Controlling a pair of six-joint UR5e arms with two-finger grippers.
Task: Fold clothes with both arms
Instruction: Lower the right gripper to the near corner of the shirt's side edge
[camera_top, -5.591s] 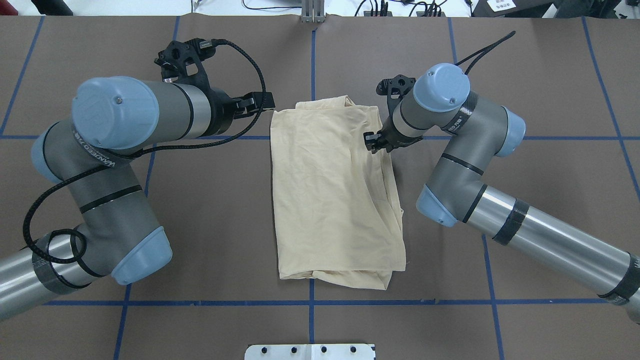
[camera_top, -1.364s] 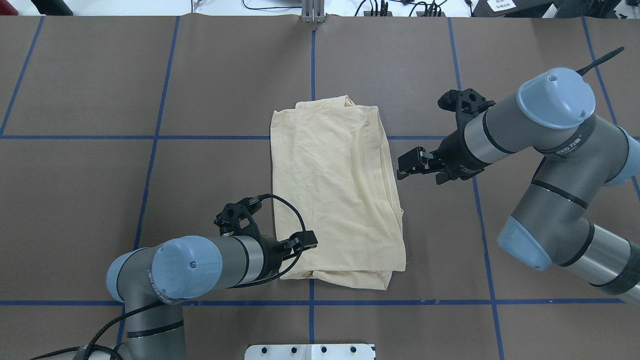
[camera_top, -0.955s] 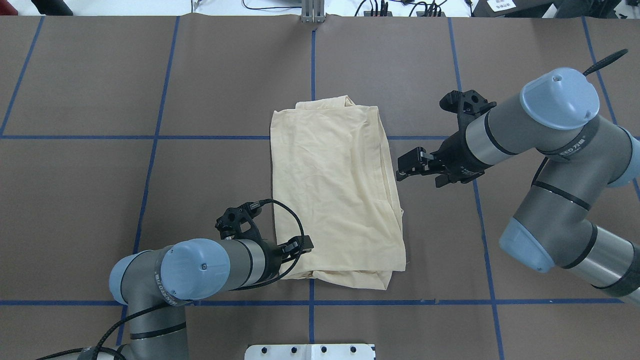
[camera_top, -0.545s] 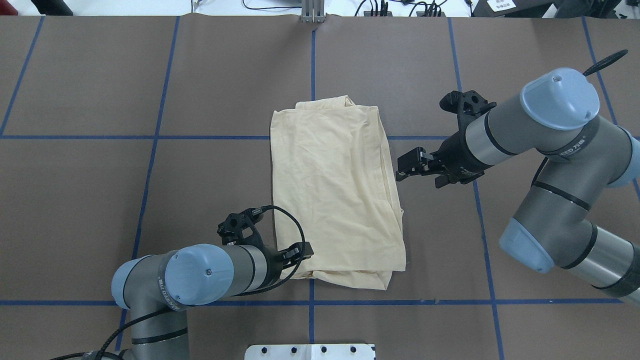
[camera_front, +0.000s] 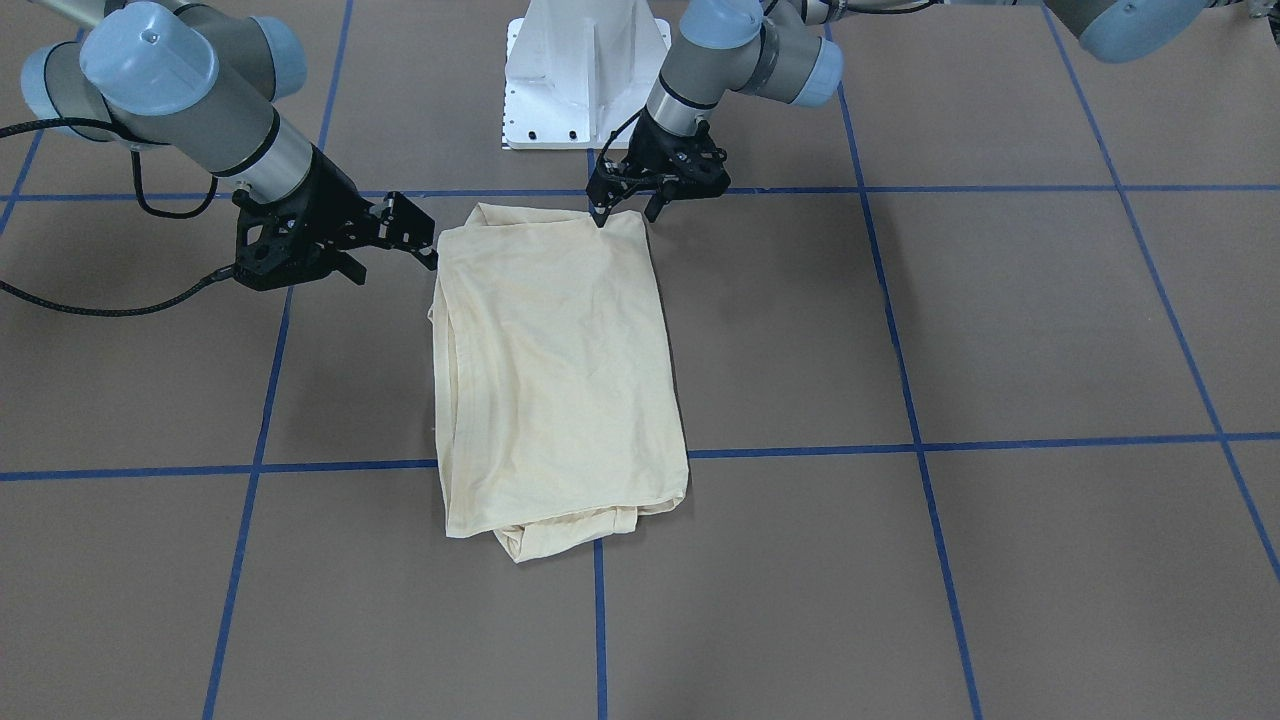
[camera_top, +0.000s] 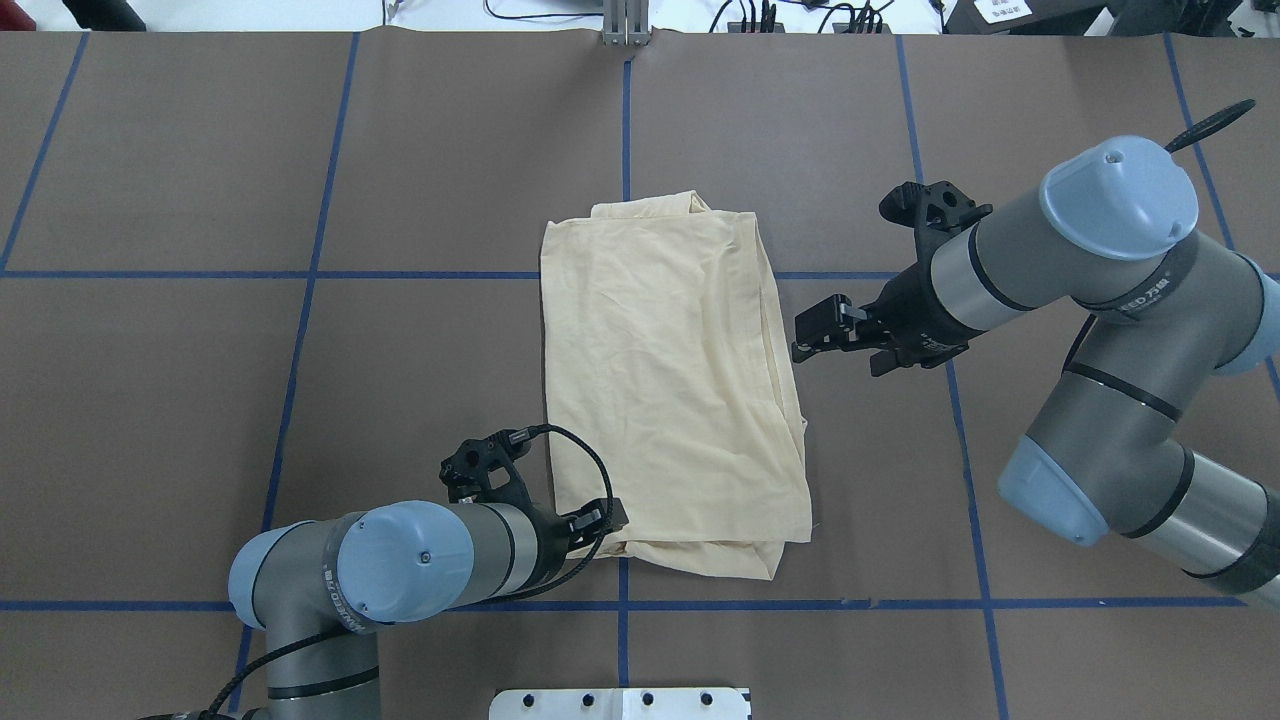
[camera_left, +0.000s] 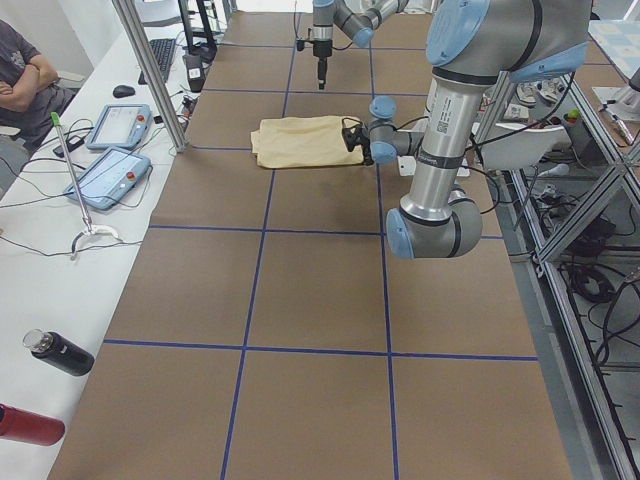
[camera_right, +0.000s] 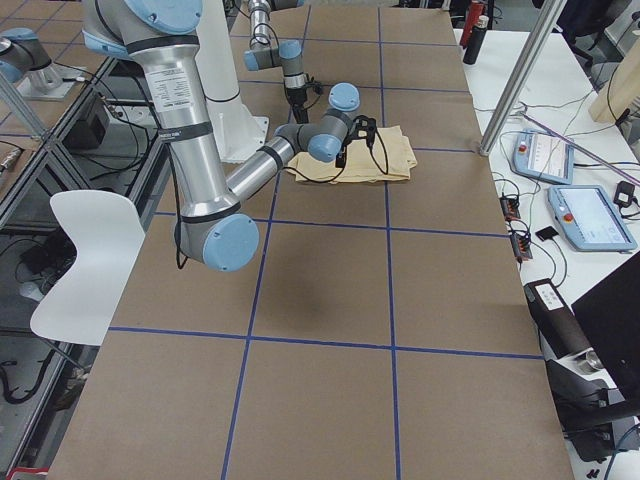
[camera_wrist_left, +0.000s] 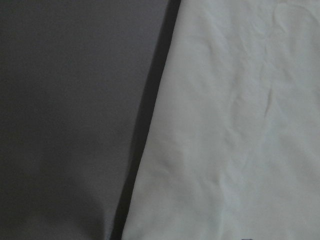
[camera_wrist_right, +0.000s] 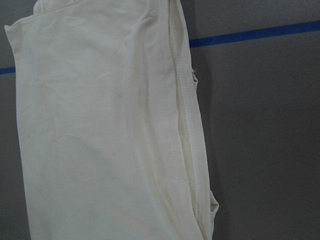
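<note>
The T-shirt lies in the middle of the overhead frame on the brown table, folded into a long upright rectangle. It is flat except for a bulge of tucked layers along its lower edge and a lip of stacked hems down its right side. The right wrist view shows those stitched edges lying one over another. It looks a thin knit, so I judge it light, limp and a little stretchy. It should sag from any pinch, drag on the table rather than slide as one piece, and shed its inner layers if only the top sheet is caught. The safest hold is probably at the two lower corners, pinching through the whole stack — not the top ply alone — with both corners lifted level so the fold line stays straight. The left gripper is at the rectangle's lower-left corner, and in the front-facing view its fingers stand apart, one tip at the cloth's edge. Whether it touches the cloth I cannot tell, and the left wrist view shows only cloth edge and table. The right gripper hangs just beside the right edge, above mid-height — jaws apart, empty, clear of the fabric and far from the lower-right corner.
</note>
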